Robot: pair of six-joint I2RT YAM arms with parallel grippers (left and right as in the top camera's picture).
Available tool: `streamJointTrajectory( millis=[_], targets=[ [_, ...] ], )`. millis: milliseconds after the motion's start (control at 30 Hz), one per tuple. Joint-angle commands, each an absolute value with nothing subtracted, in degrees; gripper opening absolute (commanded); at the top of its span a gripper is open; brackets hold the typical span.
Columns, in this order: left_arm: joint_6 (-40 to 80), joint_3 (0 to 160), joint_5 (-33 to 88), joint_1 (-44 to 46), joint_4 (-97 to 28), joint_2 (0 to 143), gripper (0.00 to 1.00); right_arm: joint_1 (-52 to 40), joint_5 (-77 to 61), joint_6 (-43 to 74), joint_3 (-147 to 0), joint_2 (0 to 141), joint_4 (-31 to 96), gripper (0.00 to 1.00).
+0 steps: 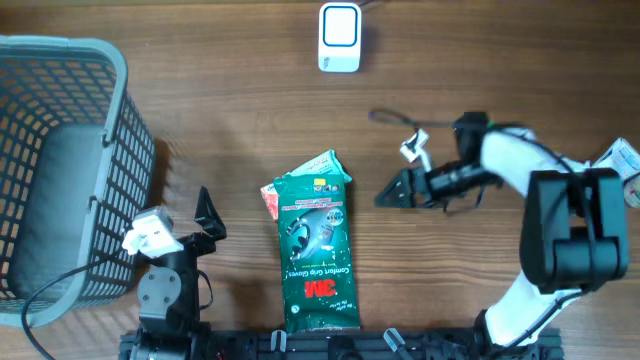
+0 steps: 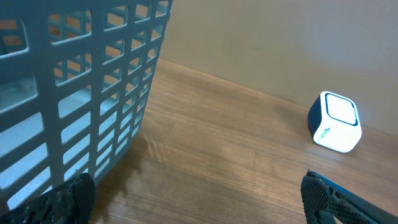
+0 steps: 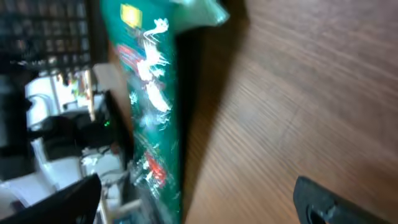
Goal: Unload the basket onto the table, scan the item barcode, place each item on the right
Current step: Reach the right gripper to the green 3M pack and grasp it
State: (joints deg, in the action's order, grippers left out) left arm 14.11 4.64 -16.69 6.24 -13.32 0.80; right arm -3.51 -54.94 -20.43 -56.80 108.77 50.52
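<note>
Right hand (image 1: 386,195) open, empty, near green glove pack (image 1: 318,250).

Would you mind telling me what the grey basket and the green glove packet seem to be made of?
The grey basket looks like matte moulded plastic, from its lattice walls; the green glove packet seems glossy plastic film, given its highlights and crinkled top.

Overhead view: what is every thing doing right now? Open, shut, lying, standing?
Pack: lying flat, not held.
Basket: upright, nothing seen inside.
Scanner: upright, untouched.
Left fingers: open, empty.
Right fingers: open, empty, beside the pack.
</note>
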Motion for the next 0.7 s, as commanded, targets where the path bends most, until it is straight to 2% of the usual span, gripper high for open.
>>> streamJointTrajectory(
  millis=[0, 167, 233, 267, 300, 333, 433, 500, 567, 633, 667],
  targets=[
    [14.39, 4.38, -17.43, 5.87, -13.19, 0.38, 1.00, -12.36, -51.31, -2.55, -50.57, 108.51, 39.11, 1.00],
    [14.39, 4.38, -17.43, 5.87, -13.21, 0.38, 1.00, -34.50, -41.06, 8.78, -50.13, 108.53, 29.47, 1.00],
    [14.39, 4.38, -17.43, 5.87, -13.21, 0.38, 1.00, -40.18, -36.77, 13.82, -50.13, 108.53, 27.66, 0.98],
    [14.39, 4.38, -17.43, 5.87, -13.19, 0.38, 1.00, -42.17, -37.17, 14.31, -50.13, 108.53, 26.72, 0.79],
    [14.39, 4.38, -17.43, 5.89, -13.19, 0.38, 1.00, -43.53, -37.47, 16.05, -50.13, 108.53, 25.54, 0.30],
    [14.39, 4.38, -17.43, 5.87, -13.19, 0.38, 1.00, -43.83, -38.15, 18.24, -50.13, 108.53, 24.32, 0.04],
    [14.39, 4.38, -17.43, 5.87, -13.19, 0.38, 1.00, -43.16, -43.42, 18.06, -50.30, 108.51, 22.00, 0.04],
    [14.39, 4.38, -17.43, 5.87, -13.19, 0.36, 1.00, -41.50, -47.33, 23.77, -51.83, 108.33, 23.24, 0.04],
    [14.39, 4.38, -17.43, 5.87, -13.19, 0.38, 1.00, -38.59, -52.75, 39.11, -53.82, 107.26, 28.03, 0.04],
    [14.39, 4.38, -17.43, 5.87, -13.19, 0.38, 1.00, -34.98, -66.61, 61.87, -54.48, 105.38, 33.26, 0.04],
    [14.39, 4.38, -17.43, 5.87, -13.19, 0.38, 1.00, -33.74, -74.52, 67.16, -54.48, 104.95, 33.01, 0.04]
  ],
)
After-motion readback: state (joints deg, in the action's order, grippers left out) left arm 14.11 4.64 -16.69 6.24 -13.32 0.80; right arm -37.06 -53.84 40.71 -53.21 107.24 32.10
